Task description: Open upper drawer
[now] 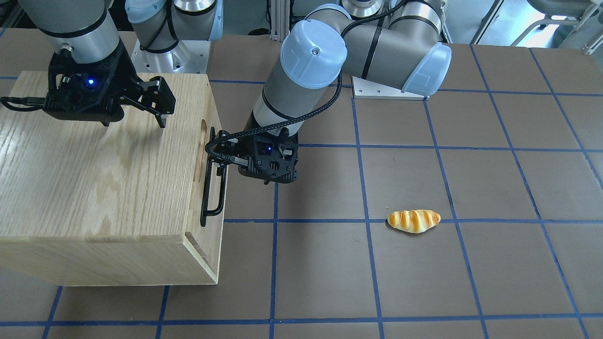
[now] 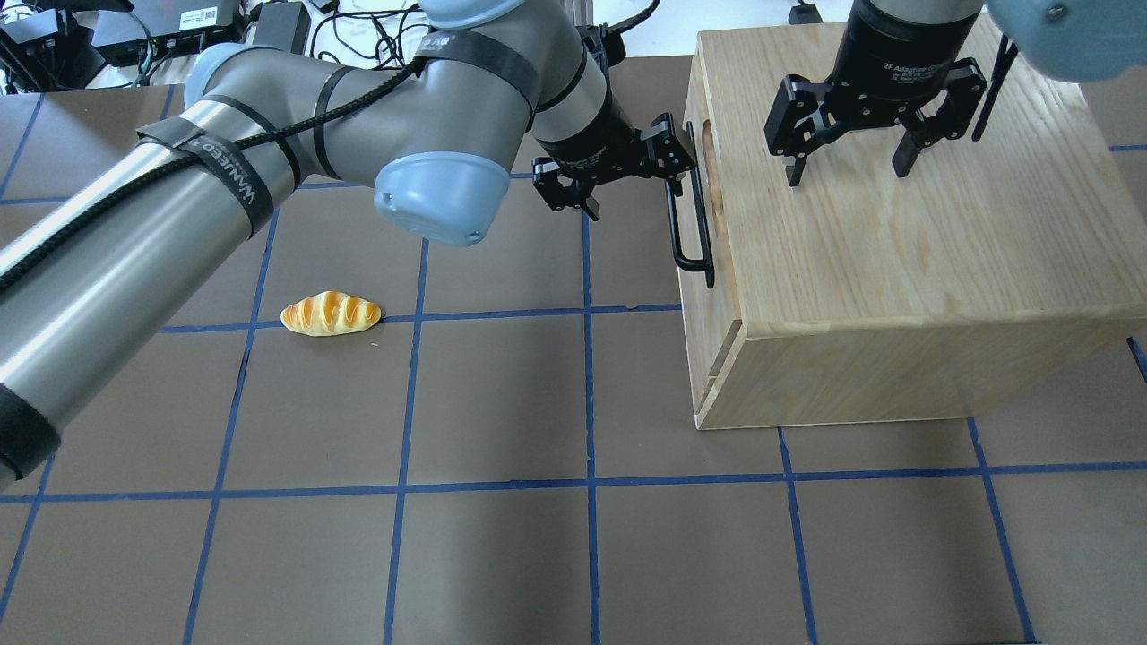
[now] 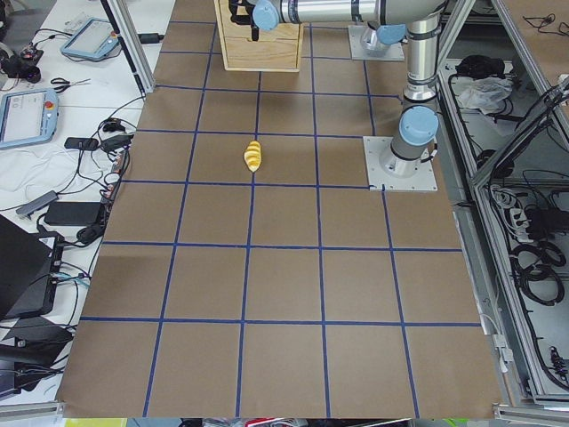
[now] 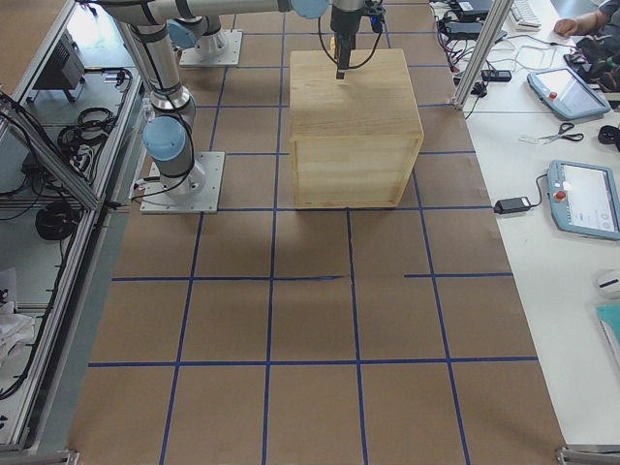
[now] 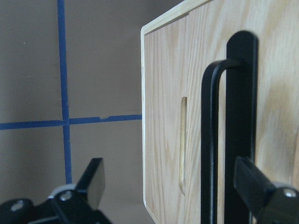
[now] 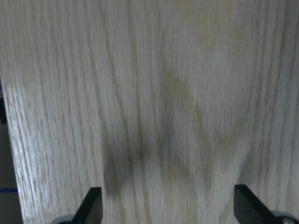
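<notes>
The upper drawer (image 5: pixel 163 116) is the light-oak front panel of the oak cabinet (image 2: pixel 896 269). It looks shut, flush with the box. Its black bar handle (image 2: pixel 690 210) and slot notch (image 2: pixel 708 148) face the left arm. My left gripper (image 2: pixel 616 170) is open at the handle's far end. In the left wrist view the handle bar (image 5: pixel 210 140) lies between the fingers, close to the right-hand one (image 5: pixel 254 186). My right gripper (image 2: pixel 849 161) is open and empty, with its fingertips just above the cabinet's top.
A toy bread roll (image 2: pixel 332 313) lies on the brown, blue-taped table, well left of the cabinet. The cabinet stands on the robot's right half of the table. Both arm bases (image 1: pixel 169 52) are at the table's back edge.
</notes>
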